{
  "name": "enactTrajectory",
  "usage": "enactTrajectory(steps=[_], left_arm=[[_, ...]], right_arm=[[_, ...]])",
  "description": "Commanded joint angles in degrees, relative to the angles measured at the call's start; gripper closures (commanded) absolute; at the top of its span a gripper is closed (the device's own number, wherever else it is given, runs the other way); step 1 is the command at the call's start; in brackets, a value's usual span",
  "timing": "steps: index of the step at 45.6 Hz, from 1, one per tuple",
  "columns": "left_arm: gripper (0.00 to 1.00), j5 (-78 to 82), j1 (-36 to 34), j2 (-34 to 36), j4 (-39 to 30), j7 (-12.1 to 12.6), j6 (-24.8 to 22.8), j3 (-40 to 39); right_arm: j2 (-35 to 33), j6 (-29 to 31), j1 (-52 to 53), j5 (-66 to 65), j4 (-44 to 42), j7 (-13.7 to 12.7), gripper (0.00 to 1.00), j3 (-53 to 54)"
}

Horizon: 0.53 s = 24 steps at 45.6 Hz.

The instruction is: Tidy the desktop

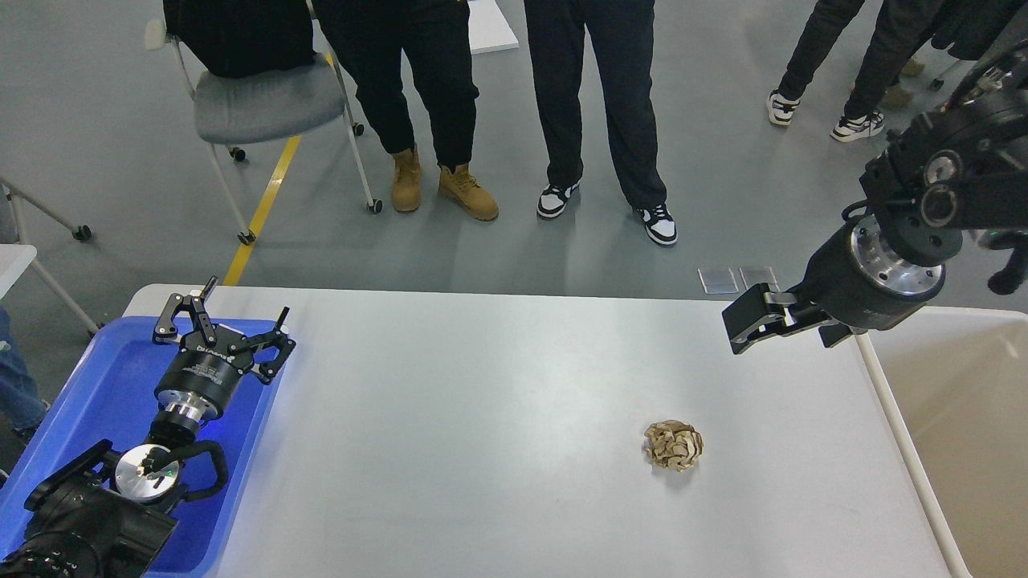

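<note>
Desk [482,417] fills centre view, crumpled brown paper ball [673,445] right of middle. Left gripper [241,321] over blue tray [96,385], jaws apart. Right gripper [751,321] above far right edge, jaws open.

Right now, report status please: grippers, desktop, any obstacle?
Left gripper open over blue tray. Right gripper empty. Desktop: one crumpled paper ball. No obstacle.

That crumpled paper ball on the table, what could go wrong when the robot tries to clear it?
The crumpled paper ball is light and round, so the right gripper might nudge it and roll it across the desktop. The beige bin sits just past the edge; a sloppy release could miss. People stand close by.
</note>
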Motion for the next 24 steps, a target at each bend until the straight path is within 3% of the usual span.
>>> enactTrajectory(steps=[1, 24], left_arm=[[0.00, 0.0, 0.0, 0.0, 0.0, 0.0, 0.0, 0.0], [0.00, -0.1, 0.0, 0.0, 0.0, 0.0, 0.0, 0.0]], right_arm=[[2.8, 5.9, 4.7, 0.0, 0.8, 0.0, 0.00, 0.1], [5.8, 6.4, 2.8, 0.0, 0.0, -0.3, 0.00, 0.5]])
